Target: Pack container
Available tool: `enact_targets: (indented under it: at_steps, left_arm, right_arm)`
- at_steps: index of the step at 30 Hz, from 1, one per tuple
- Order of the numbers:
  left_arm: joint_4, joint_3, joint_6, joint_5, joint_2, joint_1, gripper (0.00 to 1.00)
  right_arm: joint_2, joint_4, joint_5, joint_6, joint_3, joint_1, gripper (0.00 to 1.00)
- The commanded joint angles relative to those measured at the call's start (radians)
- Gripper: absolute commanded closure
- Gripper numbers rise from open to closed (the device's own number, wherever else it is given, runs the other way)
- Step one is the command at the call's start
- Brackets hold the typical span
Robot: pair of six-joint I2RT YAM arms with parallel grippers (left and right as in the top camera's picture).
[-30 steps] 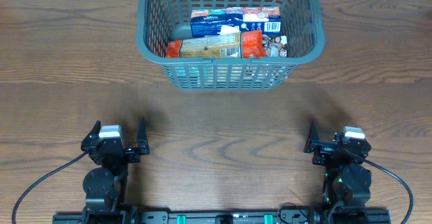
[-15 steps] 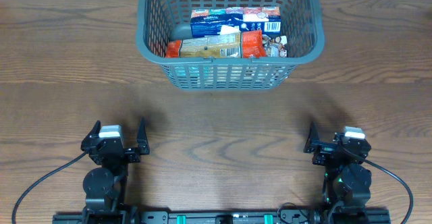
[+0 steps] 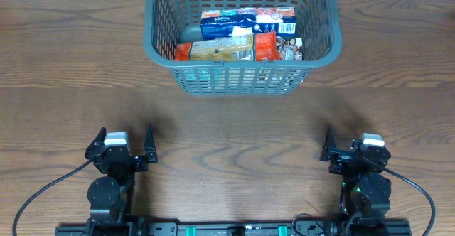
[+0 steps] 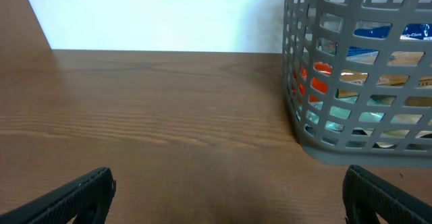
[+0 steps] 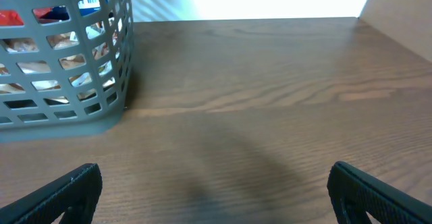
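Observation:
The dark grey slotted container (image 3: 160,51) stands at the far middle of the wooden table. Inside lie a blue snack pack (image 3: 245,21), an orange and tan pack (image 3: 220,49) and other packs. It shows at the right of the left wrist view (image 4: 304,82) and at the left of the right wrist view (image 5: 115,62). My left gripper (image 3: 125,145) is open and empty at the near left, with bare wood between its fingers (image 4: 226,197). My right gripper (image 3: 353,146) is open and empty at the near right, with bare wood between its fingers (image 5: 216,193).
A white wall runs behind the table's far edge (image 4: 169,48). Black cables trail from both wrists at the near edge. Bare wood lies between the grippers and the container.

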Motion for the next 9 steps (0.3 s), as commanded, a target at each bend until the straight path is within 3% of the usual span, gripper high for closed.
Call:
enact_targets:
  at_steps: [1,9]
  left_arm:
    - [-0.003,-0.032,-0.008,-0.005,-0.007,-0.004,0.01]
    - [-0.003,-0.032,-0.008,-0.005,-0.007,-0.004,0.01]
  right_arm:
    - [-0.007,0.0,0.006,0.01,-0.005,-0.006,0.01]
    - [-0.007,0.0,0.006,0.01,-0.005,-0.006,0.01]
